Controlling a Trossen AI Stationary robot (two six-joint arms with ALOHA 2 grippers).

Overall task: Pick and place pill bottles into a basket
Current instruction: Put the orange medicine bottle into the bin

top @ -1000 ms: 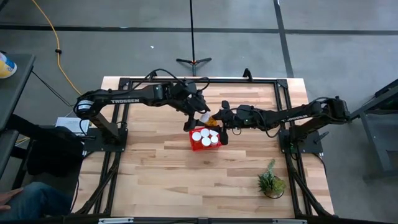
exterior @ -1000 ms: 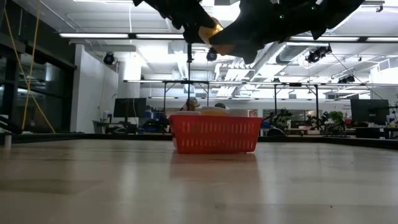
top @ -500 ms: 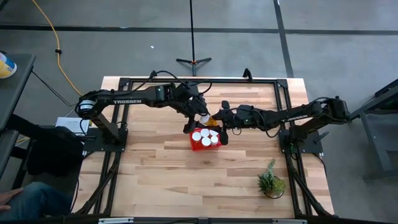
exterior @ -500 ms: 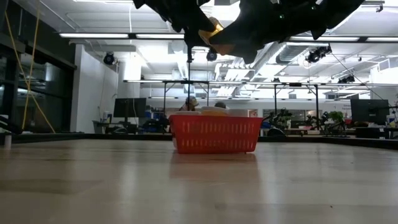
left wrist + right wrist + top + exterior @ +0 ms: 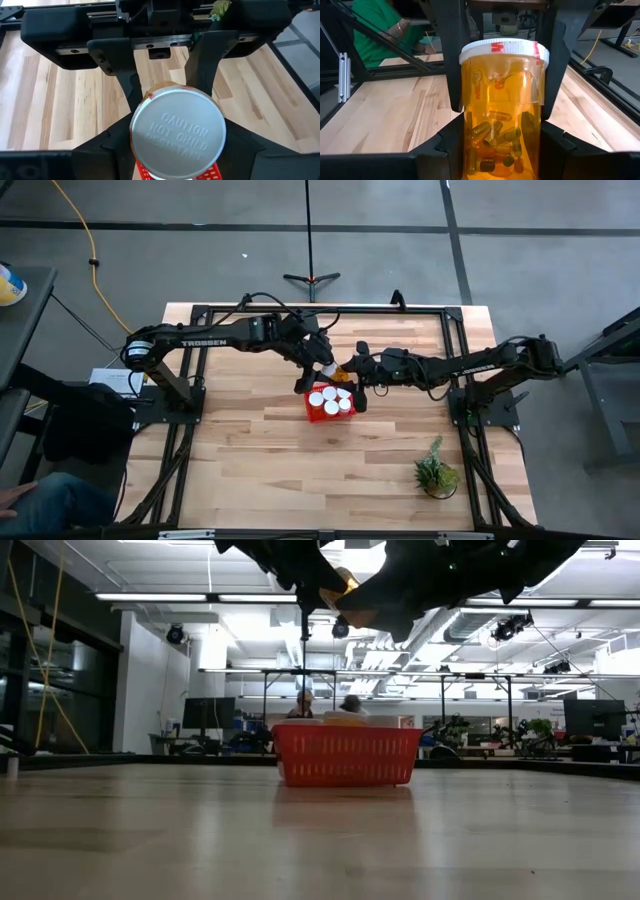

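The red basket [image 5: 331, 405] sits near the middle of the desk [image 5: 250, 450], and five white caps show inside it in the high view; from desk height the basket [image 5: 346, 756] stands flat on the wood with cap tops just peeking over its rim. Both arms meet just above its 12 o'clock edge. The left claw [image 5: 322, 368] comes in from 10 o'clock and pinches a bottle [image 5: 327, 367] between its fingers; in the left wrist view the white cap [image 5: 177, 132] fills the gap between the two dark fingers [image 5: 128, 86], with a bit of red lattice beneath it. The right claw [image 5: 347, 370] reaches in from 3 o'clock and pinches the same bottle [image 5: 340, 372], whose orange body, filled with capsules [image 5: 499, 135], is gripped from both sides in the right wrist view, its cap [image 5: 503, 50] pointing away from the wrist. In the low view the held bottle hangs well above the basket, touching nothing below. A potted plant [image 5: 436, 473] stands at about 4 o'clock of the basket, well apart. A person's green sleeve [image 5: 375, 30] shows beyond the desk.
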